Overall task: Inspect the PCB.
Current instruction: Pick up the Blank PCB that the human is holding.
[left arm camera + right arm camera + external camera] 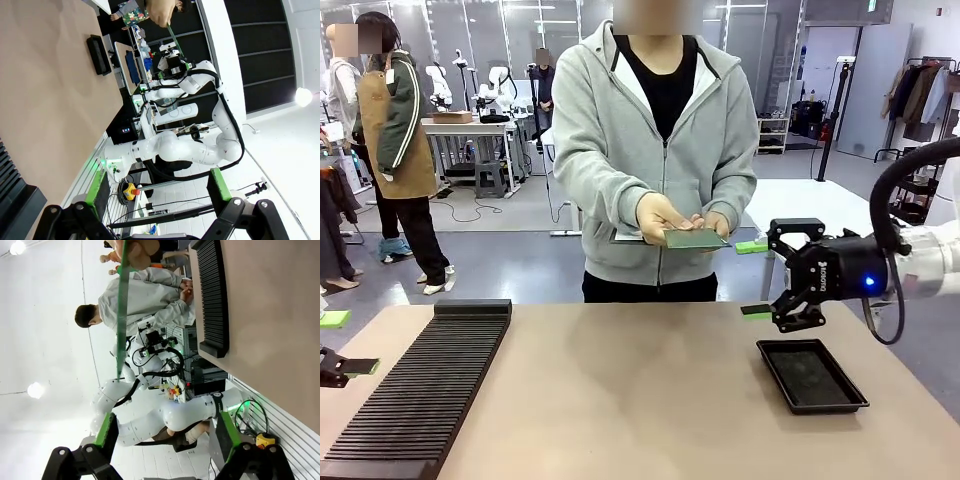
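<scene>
1. PCB (695, 239): thin, flat, rectangular green board. It is held level in the air by the hands (665, 218) of a person in a grey zip hoodie, past the middle of the counter's far edge and clear of both grippers. Its broad face is given in the front view. In the right wrist view it is reduced to a narrow green strip seen edge-on (120, 315), and in the left wrist view to a short green sliver (171, 32) under a hand.

2. Right gripper (754, 279): black with green pads. It is raised above the counter (640, 400) near the right edge. The jaws are spread fully apart, with nothing held or touched. The same wide, empty gap is seen in its own wrist view (166, 429).

3. Left gripper (346, 343): it is cut off at the left edge in the front view. The jaws are fully apart and empty, as is confirmed in the left wrist view (158, 190).

4. Shallow black rectangular plastic tray (810, 378): it is laid flat near the right edge, below the right gripper and apart from it. It is also seen in the left wrist view (98, 54).

5. Long black ribbed rack (420, 390): it is laid along the left edge, from the near corner toward the far edge. Its ribbed length is given in the right wrist view (212, 295).
</scene>
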Tool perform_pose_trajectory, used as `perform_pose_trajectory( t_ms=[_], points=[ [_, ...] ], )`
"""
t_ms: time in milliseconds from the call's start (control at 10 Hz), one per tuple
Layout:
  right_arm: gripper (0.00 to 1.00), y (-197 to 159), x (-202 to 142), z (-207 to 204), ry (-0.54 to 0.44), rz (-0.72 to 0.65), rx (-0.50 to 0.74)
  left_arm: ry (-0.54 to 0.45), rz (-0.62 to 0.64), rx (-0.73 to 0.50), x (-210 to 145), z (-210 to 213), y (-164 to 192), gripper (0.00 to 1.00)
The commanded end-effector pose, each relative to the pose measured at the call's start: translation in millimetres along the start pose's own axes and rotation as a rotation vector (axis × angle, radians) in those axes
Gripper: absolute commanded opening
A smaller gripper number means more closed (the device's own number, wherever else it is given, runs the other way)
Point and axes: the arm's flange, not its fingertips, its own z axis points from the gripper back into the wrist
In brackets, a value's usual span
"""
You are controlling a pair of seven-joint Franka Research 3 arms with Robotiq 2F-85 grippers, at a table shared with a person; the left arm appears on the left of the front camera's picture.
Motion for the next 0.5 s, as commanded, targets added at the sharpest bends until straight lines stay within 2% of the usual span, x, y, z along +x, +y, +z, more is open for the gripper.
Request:
perform_pose_trajectory(
  t_ms=[0,400],
  points=[
    [1.0,13.7,21.1,-11.6,-0.003,-0.056,0.012,-0.002,-0.003,0.004,0.6,0.1,-1.0,1.0],
    [1.0,33.4,62.8,-33.3,0.022,-0.092,0.01,-0.002,-0.003,0.004,0.6,0.1,-1.0,1.0]
  ],
)
